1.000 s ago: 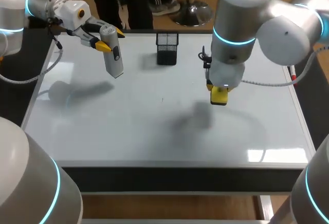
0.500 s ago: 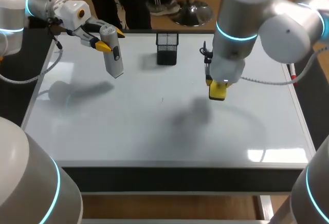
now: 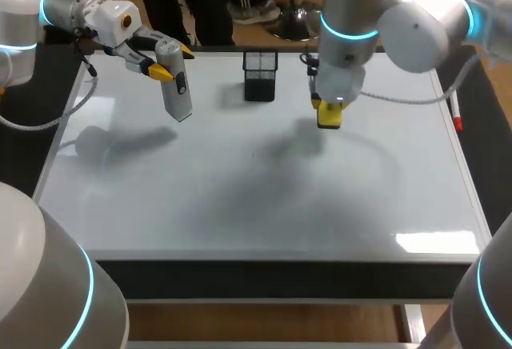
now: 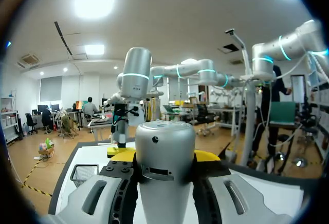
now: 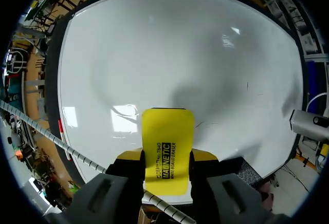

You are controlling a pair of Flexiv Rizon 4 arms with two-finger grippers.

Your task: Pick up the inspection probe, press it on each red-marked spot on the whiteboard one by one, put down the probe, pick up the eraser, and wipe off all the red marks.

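Observation:
The grey inspection probe [image 3: 178, 89] hangs tilted above the far left of the whiteboard [image 3: 200, 197], with my left gripper [image 3: 160, 67] shut on its upper end. In the left wrist view the probe [image 4: 164, 154] fills the gap between the fingers. My right gripper [image 3: 329, 107] is shut on the yellow eraser [image 3: 330, 115], close over the board's far middle, right of the black mesh holder [image 3: 260, 74]. The right wrist view shows the eraser [image 5: 167, 147] clamped between both fingers, flat face toward the whiteboard [image 5: 180, 49]. A faint red mark shows on the board.
A red marker [image 3: 456, 117] lies along the board's right edge. A tiny red speck [image 3: 253, 155] sits near the board's middle. The mesh holder stands upright at the far edge, between the two grippers.
My right arm has carried the eraser away from the middle of the board toward its far edge, nearer the mesh holder. The left arm and the probe have kept still.

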